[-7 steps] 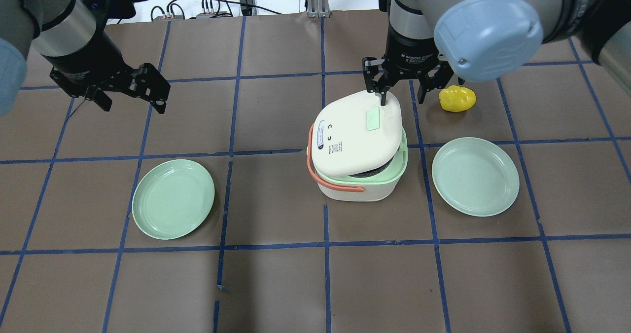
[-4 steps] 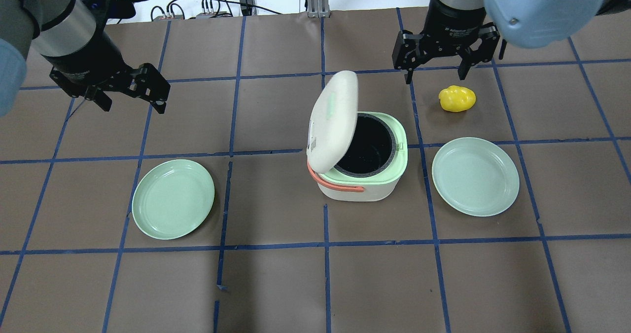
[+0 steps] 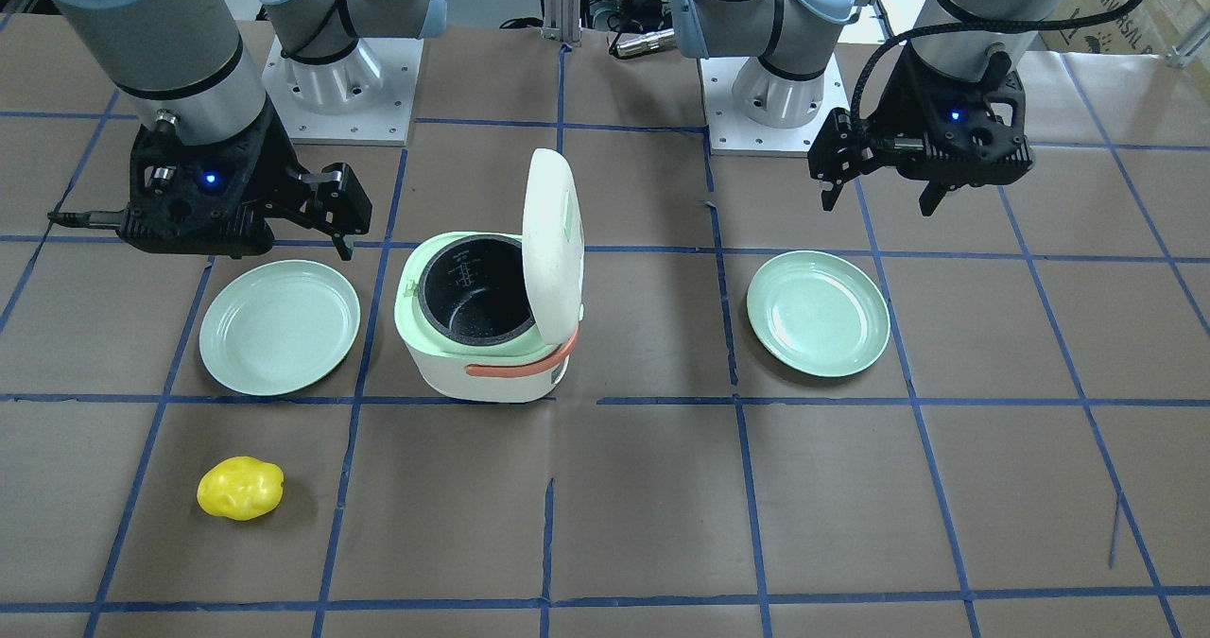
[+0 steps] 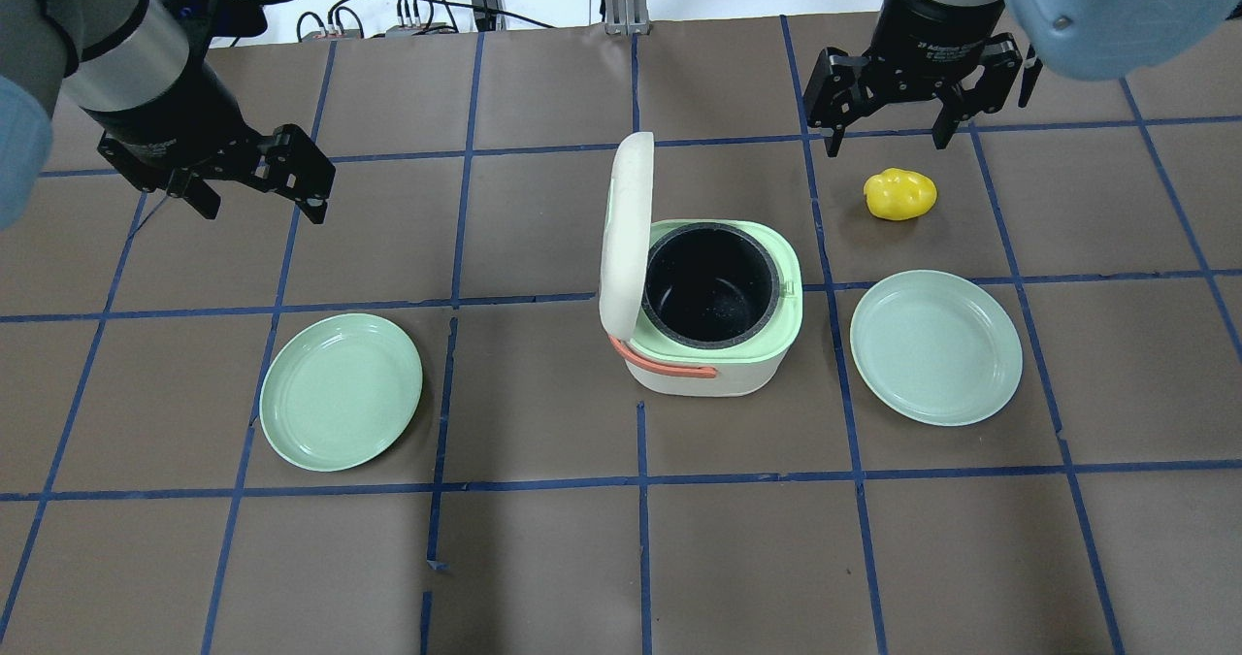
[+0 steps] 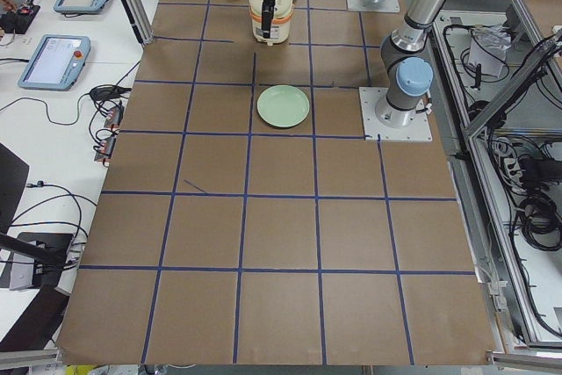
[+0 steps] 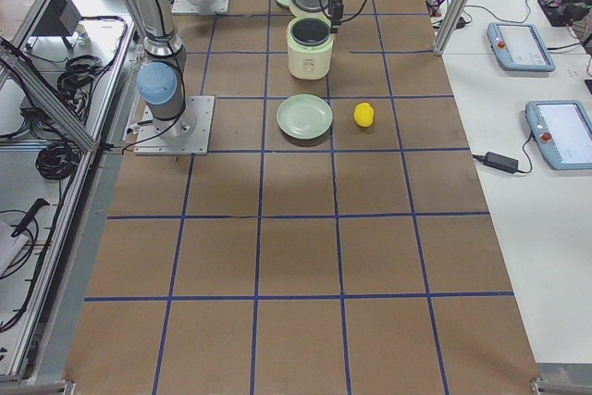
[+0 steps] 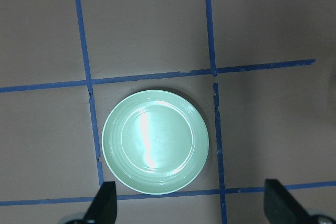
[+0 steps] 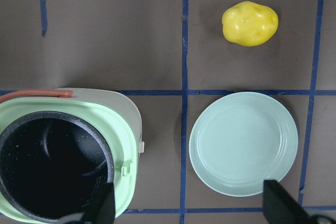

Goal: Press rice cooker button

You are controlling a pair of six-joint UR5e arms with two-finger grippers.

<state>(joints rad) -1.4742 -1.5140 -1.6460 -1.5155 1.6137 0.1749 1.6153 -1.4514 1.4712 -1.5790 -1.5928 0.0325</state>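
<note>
Rice cooker (image 4: pixel 723 374) in the middle of your bench (image 4: pixel 543 558), lid (image 4: pixel 626 228) standing up, black pot (image 4: pixel 713 286) showing, your right pincer (image 4: pixel 888 136) wide open near the yellow potato (image 4: pixel 900 194), left pincer (image 4: pixel 257 194) open too, both holding nothing.

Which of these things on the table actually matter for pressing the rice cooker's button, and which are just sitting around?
Part of the job: rice cooker; its lid, standing open; right gripper, open, empty.

Just lying about: green plate on the robot's left; green plate on its right; yellow potato-shaped object; left gripper, open, empty.
</note>
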